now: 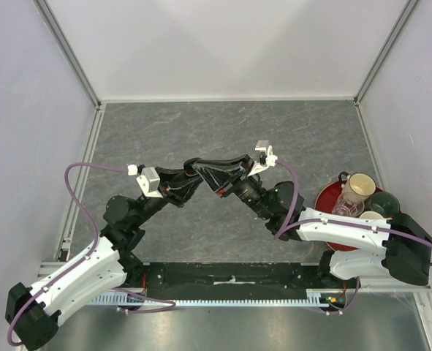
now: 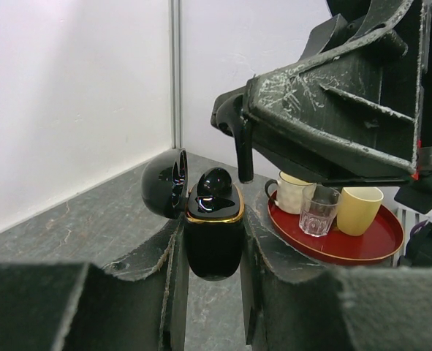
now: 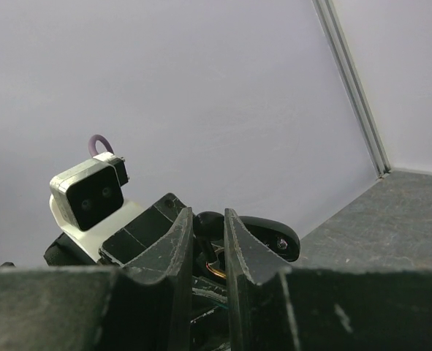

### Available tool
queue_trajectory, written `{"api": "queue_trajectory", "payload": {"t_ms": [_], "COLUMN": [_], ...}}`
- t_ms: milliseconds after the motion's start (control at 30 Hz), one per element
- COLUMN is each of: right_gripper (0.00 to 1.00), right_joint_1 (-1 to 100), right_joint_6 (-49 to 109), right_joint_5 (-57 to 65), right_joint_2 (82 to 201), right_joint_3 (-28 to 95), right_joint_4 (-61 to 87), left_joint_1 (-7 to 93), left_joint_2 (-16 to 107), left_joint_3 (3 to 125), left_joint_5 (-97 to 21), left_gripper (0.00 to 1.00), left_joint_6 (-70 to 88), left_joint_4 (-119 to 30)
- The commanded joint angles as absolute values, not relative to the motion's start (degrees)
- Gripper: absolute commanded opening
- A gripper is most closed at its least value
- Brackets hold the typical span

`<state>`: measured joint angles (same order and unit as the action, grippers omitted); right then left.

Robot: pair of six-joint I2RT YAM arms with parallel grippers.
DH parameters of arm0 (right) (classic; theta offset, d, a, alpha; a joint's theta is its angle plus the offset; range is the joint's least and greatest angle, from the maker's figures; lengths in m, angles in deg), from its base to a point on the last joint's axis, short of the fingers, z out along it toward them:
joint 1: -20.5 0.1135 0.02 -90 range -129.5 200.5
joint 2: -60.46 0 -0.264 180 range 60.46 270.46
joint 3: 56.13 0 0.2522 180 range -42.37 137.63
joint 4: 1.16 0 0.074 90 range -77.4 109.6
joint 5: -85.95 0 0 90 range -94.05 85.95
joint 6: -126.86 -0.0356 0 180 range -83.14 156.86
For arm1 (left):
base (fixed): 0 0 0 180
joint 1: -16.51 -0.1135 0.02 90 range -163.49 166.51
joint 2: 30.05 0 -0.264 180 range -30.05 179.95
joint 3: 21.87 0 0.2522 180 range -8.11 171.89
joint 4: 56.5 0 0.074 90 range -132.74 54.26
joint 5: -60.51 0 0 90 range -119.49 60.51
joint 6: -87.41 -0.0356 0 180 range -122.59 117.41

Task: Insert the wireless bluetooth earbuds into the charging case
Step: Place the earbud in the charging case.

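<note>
Step in hand: seating an earbud in the case, mid-air over the surface.

- Left end effector is clenched on the black charging case, which has a gold rim. It is upright, with the lid swung open to the side.
- One black earbud sits in the case mouth, its glossy top proud of the rim. I judge it not fully home.
- Right end effector comes in from above with its jaws closed and its tip just beside the earbud. It pinches another bud, not this one.
- A second black earbud is in the right end effector's tips, its stem hanging down.
- A red tray with mugs and a glass stands well apart, behind the case.

Next move, my call: a short straight push down of the second bud into the case, with the left arm holding the case steady. An off-axis push could tip the bud out.
</note>
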<state>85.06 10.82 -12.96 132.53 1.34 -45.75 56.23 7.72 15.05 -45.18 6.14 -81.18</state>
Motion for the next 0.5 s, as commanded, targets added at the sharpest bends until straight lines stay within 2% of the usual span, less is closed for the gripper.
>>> {"api": "queue_trajectory", "payload": {"t_ms": [0,467], "right_gripper": [0.0,0.0], "right_joint_1": [85.37,85.81], "right_joint_6": [11.46,11.2], "right_joint_5": [-13.28,-13.46], "right_joint_2": [133.14,135.34], "right_joint_3": [3.95,4.3], "right_joint_4": [-49.63,-49.8], "left_joint_1": [56.15,56.23], "left_joint_2": [7.83,7.83], "left_joint_3": [15.18,15.1], "left_joint_5": [-46.54,-47.34], "left_gripper": [0.02,0.02], "left_joint_6": [7.43,7.52], "left_joint_4": [-85.46,-86.25]}}
